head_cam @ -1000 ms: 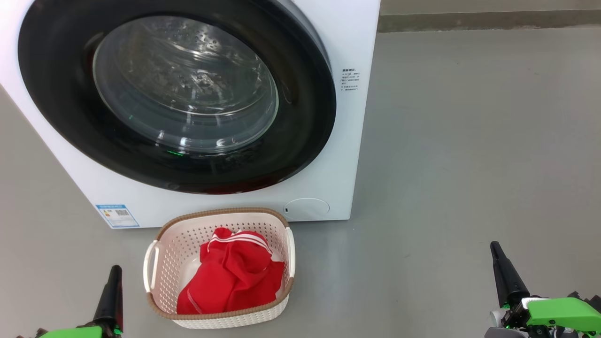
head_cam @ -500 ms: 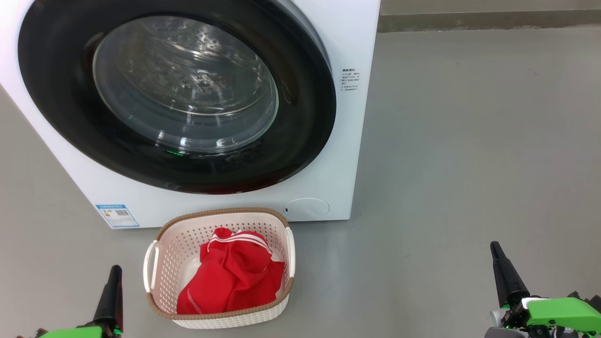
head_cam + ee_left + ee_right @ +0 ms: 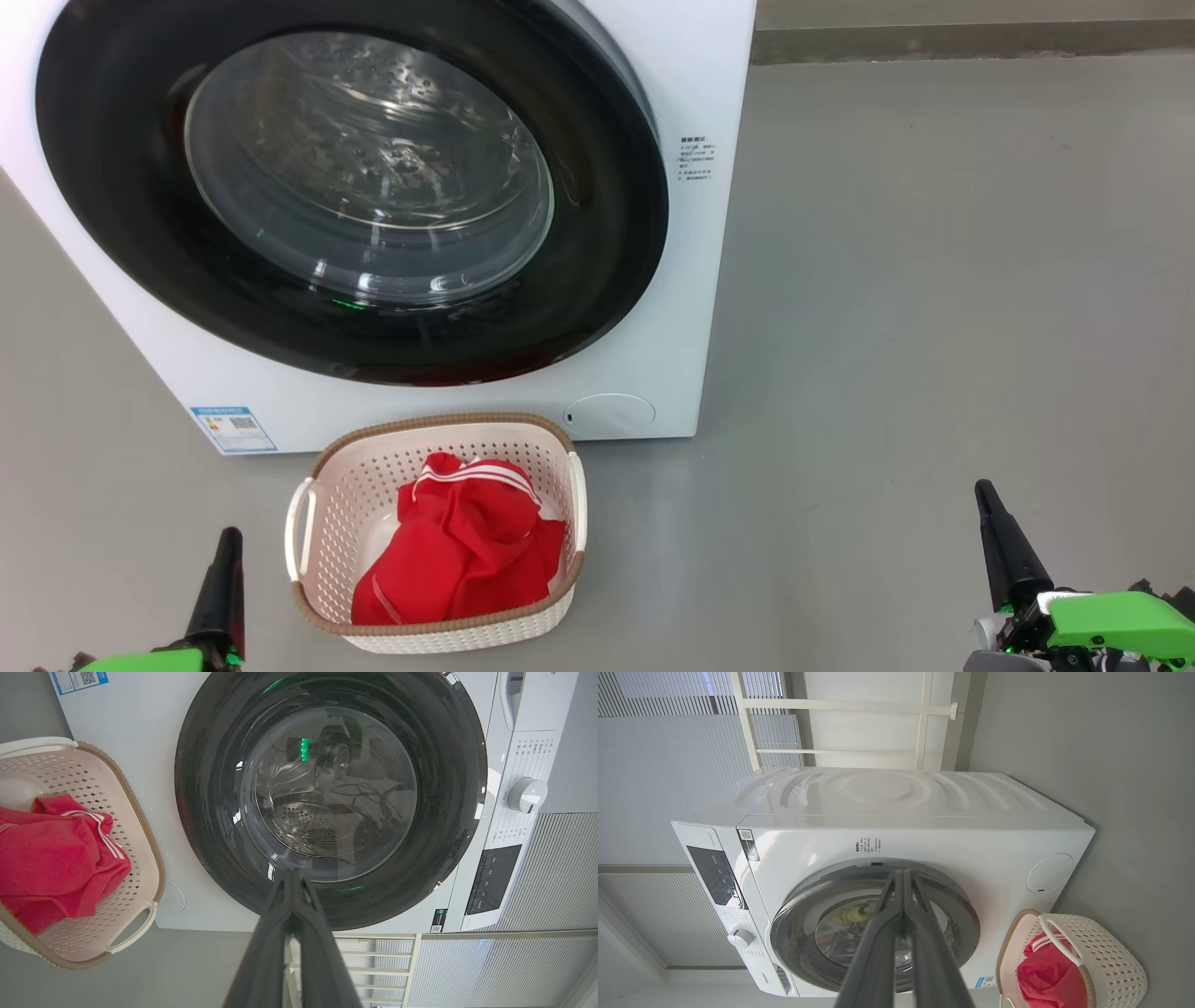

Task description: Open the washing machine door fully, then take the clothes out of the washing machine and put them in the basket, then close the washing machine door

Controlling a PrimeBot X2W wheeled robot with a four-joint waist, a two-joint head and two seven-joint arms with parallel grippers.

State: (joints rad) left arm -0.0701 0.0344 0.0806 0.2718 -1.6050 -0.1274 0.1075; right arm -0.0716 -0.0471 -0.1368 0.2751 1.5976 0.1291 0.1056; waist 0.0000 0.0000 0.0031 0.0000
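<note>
The washing machine [image 3: 681, 280] is white, and its round black-rimmed door [image 3: 355, 187] lies flat against the front, shut; through the glass I see something yellow-green in the drum. Red clothes [image 3: 467, 551] with white stripes lie in the cream basket [image 3: 439, 434] on the floor just before the machine. My left gripper [image 3: 224, 560] sits low, left of the basket, its fingers pressed together in the left wrist view [image 3: 292, 877]. My right gripper [image 3: 990, 523] rests far right, also shut with nothing held [image 3: 903, 877].
Grey floor [image 3: 887, 327] spreads to the right of the machine. A blue label [image 3: 233, 429] and a round flap [image 3: 611, 413] mark the machine's lower front. The control panel with its dial [image 3: 525, 794] shows in the left wrist view.
</note>
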